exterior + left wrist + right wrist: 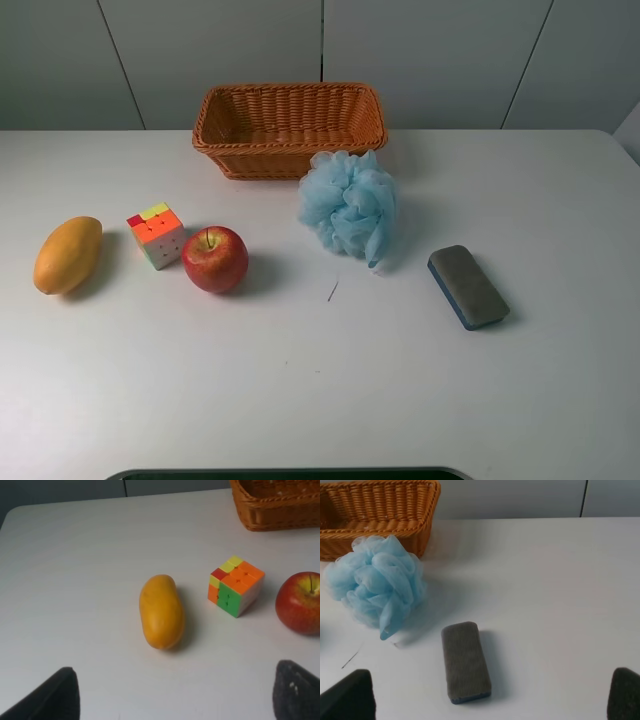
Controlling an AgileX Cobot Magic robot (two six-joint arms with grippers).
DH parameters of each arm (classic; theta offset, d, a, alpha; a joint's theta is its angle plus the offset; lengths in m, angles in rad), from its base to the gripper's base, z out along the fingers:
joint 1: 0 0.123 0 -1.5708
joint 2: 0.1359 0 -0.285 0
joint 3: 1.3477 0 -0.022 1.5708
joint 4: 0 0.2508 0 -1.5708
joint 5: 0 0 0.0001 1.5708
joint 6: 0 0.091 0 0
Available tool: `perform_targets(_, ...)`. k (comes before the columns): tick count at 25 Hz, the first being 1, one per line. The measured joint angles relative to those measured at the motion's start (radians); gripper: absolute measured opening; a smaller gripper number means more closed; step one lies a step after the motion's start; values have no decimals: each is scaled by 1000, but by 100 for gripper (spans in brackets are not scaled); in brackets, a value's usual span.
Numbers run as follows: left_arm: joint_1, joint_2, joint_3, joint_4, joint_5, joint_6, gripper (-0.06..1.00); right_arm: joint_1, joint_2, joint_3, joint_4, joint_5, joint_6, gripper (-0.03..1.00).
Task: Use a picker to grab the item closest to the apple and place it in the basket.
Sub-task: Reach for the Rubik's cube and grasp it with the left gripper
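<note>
Table (320, 380) is lying open along the near edge. Basket (290, 125) is sitting at the back. Apple (215, 259) is sitting with cube (156, 235) just beside it, apart. Only wrist views are showing left gripper (180, 695) and right gripper (487, 700), both spread wide, empty.
</note>
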Motion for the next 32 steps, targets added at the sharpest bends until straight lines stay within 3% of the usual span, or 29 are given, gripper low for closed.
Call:
perform_targets(21,0,0,0,0,2,-3,74,0,0,0,0,0,0,70)
perform_targets(26,0,49,-77,0,70,-58,74,0,0,0,0,0,0,70)
perform_targets(32,0,283,-218,15,96,-71,74,0,0,0,0,0,0,70)
